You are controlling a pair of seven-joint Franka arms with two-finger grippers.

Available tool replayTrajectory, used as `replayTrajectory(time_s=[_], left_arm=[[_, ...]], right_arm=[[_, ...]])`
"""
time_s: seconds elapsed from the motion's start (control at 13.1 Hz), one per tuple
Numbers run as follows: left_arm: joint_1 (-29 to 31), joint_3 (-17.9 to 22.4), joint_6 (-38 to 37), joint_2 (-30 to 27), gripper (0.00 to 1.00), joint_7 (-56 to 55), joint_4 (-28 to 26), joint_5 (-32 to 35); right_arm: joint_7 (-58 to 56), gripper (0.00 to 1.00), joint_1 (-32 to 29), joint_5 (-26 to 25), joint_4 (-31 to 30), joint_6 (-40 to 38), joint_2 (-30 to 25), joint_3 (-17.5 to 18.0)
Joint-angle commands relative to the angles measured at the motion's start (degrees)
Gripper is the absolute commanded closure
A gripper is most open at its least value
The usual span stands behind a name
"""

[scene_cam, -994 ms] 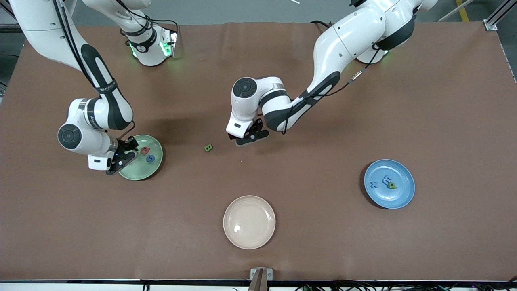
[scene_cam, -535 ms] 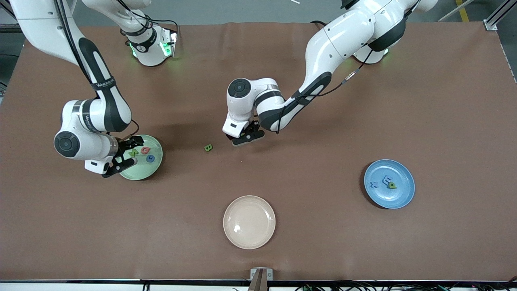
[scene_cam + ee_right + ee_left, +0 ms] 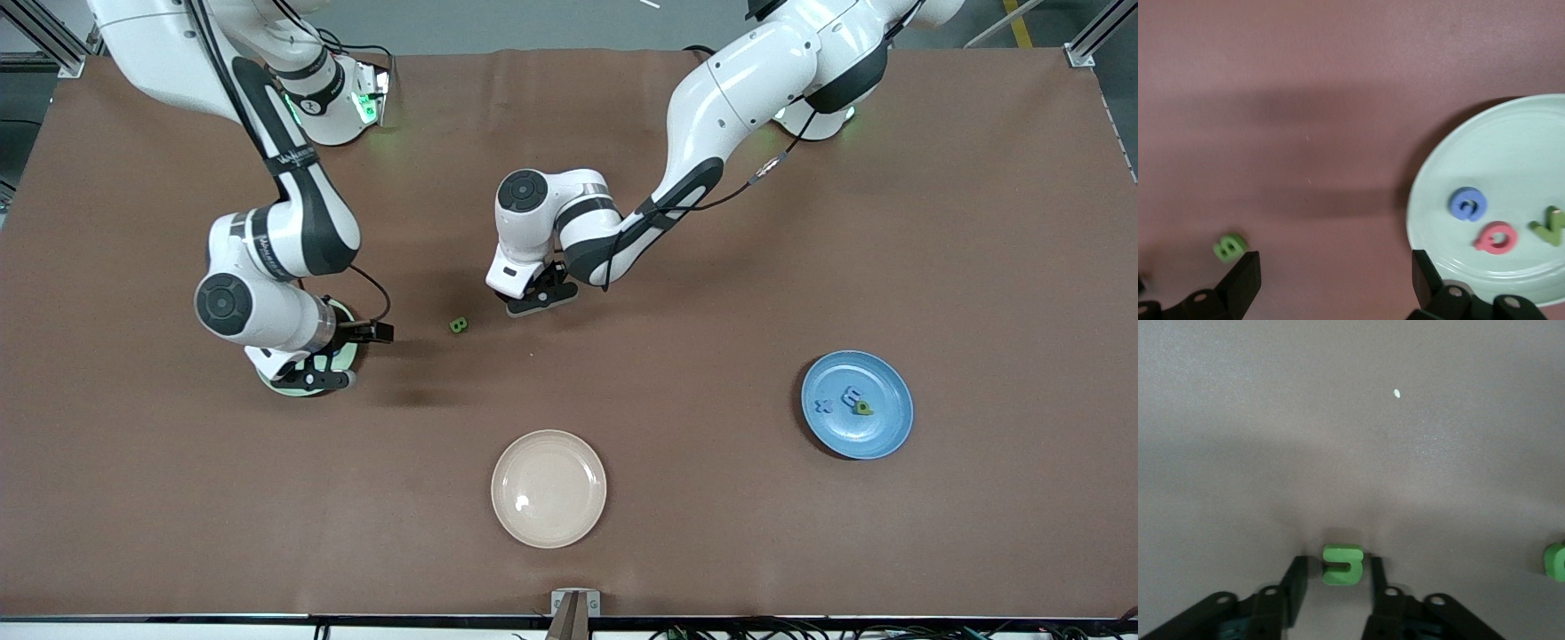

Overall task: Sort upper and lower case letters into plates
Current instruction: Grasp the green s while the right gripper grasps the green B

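The table [image 3: 800,222] carries three plates. The mint plate [image 3: 1511,167], toward the right arm's end, holds three letters: blue [image 3: 1467,204], pink [image 3: 1496,237] and green [image 3: 1548,225]. The blue plate [image 3: 880,427], toward the left arm's end, holds two blue letters and a green one. The beige plate [image 3: 548,488], near the front edge, is bare.

Two green letters remain mid-table, so the job looks about three-quarters done. The left gripper [image 3: 1335,583] is down at one, an S [image 3: 1341,564], fingers narrowed around it though not clearly touching. The other, a B [image 3: 459,325], lies loose just beside it. The right gripper [image 3: 1331,280] is over the mint plate's edge, fingers spread wide, empty.
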Motion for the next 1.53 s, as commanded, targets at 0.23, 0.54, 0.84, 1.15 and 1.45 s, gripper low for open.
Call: replayTrajectory(time_s=[0.23,0.54,0.84,1.15,1.45], left_arm=[[-0.77,1.82,-0.05,0.99,0.93,0.32,1.77,-1.02],[6.33,1.39,-4.42,-4.01,1.00,0.67,1.24,-3.48],[16.34,0.51,-8.83,-8.84,1.00,3.12,-0.68,-3.40],[34.16,-7.47,-10.77,-13.16,1.00,14.96,-7.53,-3.40],[48.08,-12.94,-15.60,-13.43,1.00,24.47,-9.83,-2.34]], right_arm=[[20.35,0.00,7.78,1.01,-0.74,8.29,3.08,-0.25],[32.50,0.00,13.06,0.92,-6.10,18.58,4.06,-0.34],[34.44,0.07,16.32,0.66,-11.02,22.63,4.06,-0.60],[35.33,0.31,17.02,0.65,-12.79,24.84,4.06,-0.61],[35.41,0.71,17.29,0.57,-12.97,24.75,3.97,-0.61]])
